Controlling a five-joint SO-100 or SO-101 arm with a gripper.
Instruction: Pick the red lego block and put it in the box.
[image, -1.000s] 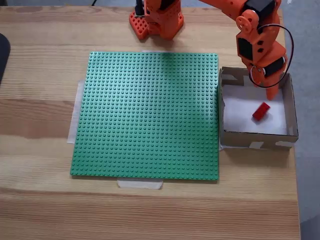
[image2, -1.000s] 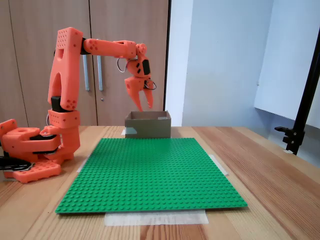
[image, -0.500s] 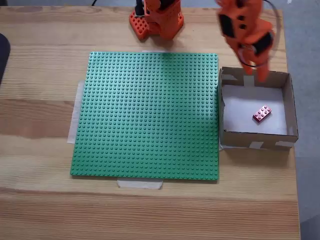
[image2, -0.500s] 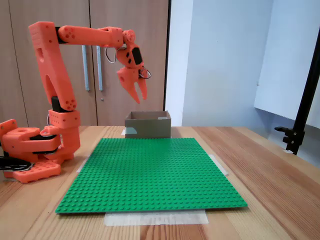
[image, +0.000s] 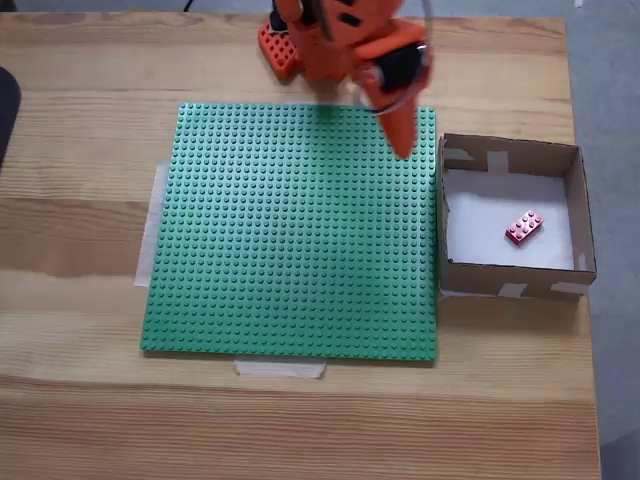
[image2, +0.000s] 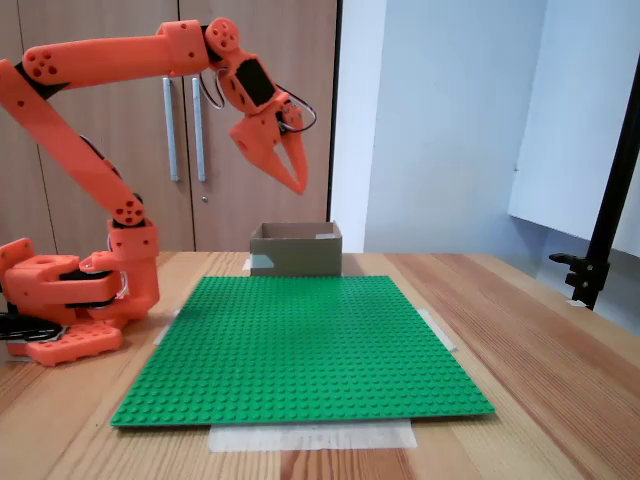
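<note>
Studded red lego block (image: 524, 227) lies inside square cardboard box (image: 579, 215).

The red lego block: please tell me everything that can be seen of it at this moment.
The red lego block is a small glossy plastic brick with two rows of four studs facing up. It lies flat and slightly diagonal on the white floor of the box, toward the right side in the fixed view from above, clear of all four walls. Nothing touches it except the floor.
</note>
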